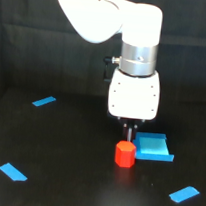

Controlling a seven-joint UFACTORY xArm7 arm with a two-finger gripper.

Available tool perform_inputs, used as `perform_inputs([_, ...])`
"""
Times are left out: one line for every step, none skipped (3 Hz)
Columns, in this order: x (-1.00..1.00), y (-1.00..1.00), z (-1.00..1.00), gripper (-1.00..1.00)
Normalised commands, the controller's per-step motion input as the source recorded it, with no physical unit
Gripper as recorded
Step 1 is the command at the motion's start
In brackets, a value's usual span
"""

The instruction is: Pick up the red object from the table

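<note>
One small red object (124,154), seemingly light and rigid, suits a grasp across its sides, but whether my gripper (129,133) is parted or closed stays unclear.

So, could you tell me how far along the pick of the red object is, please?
Done: the gripper is lined up just above the red object. In hand: closing in; whether the fingers are open or touching it cannot be told. Left: grasping and lifting, as the object sits on the table beside the blue patch.

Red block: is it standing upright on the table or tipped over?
Upright. The red block stands on its end on the table, flat top face up, sides vertical, just below the gripper and beside the blue patch.
</note>
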Motion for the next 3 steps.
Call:
perform_inputs([0.18, 0.21, 0.36, -0.19])
perform_inputs([0.08, 0.14, 0.36, 0.1])
perform_inputs([0.05, 0.16, 0.22, 0.49])
